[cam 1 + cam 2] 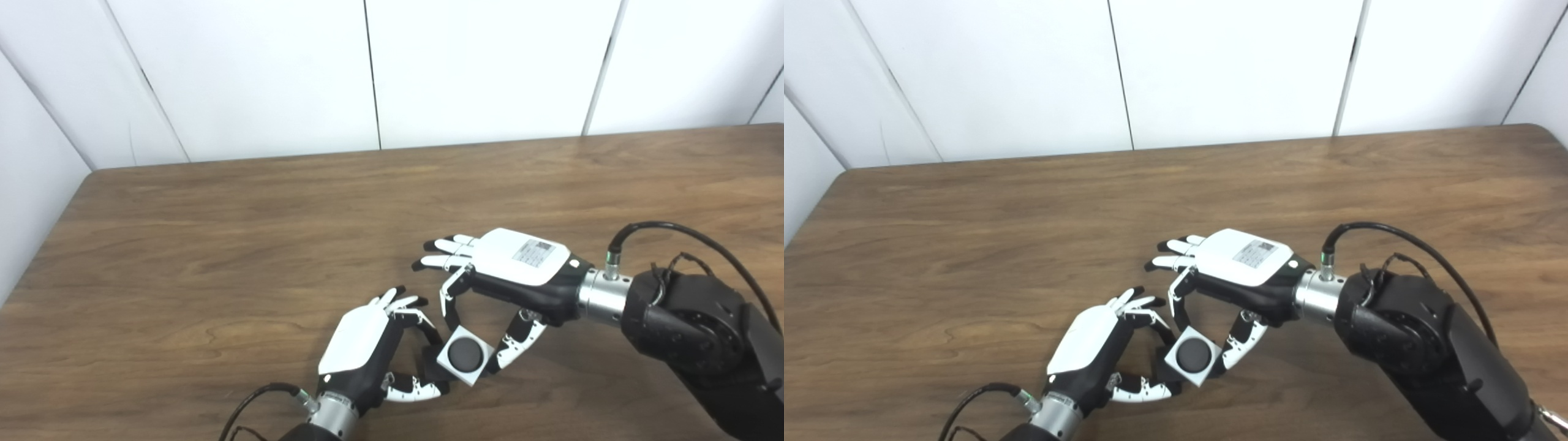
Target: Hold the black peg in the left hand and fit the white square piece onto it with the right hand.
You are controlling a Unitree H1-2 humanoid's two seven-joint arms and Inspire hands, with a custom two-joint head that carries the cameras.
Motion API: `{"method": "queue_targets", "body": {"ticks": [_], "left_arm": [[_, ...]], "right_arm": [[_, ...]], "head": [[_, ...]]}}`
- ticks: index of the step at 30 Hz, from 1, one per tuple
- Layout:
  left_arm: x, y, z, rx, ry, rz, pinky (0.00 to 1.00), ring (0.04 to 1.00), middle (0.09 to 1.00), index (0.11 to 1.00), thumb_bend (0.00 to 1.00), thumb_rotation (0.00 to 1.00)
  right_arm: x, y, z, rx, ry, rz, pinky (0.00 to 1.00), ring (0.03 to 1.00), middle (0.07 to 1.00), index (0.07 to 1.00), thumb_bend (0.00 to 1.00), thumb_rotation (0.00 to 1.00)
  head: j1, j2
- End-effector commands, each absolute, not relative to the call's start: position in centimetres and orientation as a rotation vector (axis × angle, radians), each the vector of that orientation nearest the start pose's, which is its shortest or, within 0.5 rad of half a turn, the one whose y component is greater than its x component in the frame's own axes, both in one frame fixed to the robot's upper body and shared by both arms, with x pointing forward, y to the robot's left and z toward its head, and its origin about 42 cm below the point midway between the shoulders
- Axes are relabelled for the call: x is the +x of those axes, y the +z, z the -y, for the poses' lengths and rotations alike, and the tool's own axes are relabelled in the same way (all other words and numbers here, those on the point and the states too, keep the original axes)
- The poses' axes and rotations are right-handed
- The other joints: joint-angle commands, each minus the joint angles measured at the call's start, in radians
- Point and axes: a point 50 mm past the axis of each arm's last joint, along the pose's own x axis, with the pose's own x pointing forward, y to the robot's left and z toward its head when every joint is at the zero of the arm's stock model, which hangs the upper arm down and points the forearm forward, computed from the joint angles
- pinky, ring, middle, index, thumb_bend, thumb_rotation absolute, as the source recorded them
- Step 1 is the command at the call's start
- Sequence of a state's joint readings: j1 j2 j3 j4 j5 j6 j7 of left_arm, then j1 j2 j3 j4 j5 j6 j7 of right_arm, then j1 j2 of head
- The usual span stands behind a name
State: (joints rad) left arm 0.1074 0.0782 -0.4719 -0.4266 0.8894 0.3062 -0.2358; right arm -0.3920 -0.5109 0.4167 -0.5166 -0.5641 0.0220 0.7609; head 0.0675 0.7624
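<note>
Left eye view: above the wooden counter (245, 245), the left hand (361, 349) has its thumb and one finger closed on the black peg (433, 366), whose round dark end shows in the hole of the white square piece (465, 355). The right hand (520, 269) pinches that piece between thumb and one finger, its other fingers stretched out straight.

Right eye view: the same grasp shows, the piece (1193, 357) sitting between the left hand (1090, 346) and right hand (1240, 263), low over the counter's near edge.
</note>
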Motion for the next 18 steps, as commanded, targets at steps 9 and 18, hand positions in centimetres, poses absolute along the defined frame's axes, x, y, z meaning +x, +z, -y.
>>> {"method": "queue_targets", "body": {"ticks": [9,18], "left_arm": [[21.63,16.4,-10.97,0.837,-0.363,0.099,0.96,0.979,0.87,0.489,0.49,0.08],[21.51,16.57,-11.01,0.833,-0.364,0.103,0.97,0.98,0.866,0.489,0.49,0.08]], "right_arm": [[30.34,28.53,18.09,-1.33,0.93,0.552,1.0,1.0,0.943,0.491,0.53,0.15],[30.65,27.97,18.52,-1.337,0.922,0.528,0.99,1.0,0.94,0.495,0.52,0.15]], "head": [[0.001,0.002],[-0.001,0.005]]}}
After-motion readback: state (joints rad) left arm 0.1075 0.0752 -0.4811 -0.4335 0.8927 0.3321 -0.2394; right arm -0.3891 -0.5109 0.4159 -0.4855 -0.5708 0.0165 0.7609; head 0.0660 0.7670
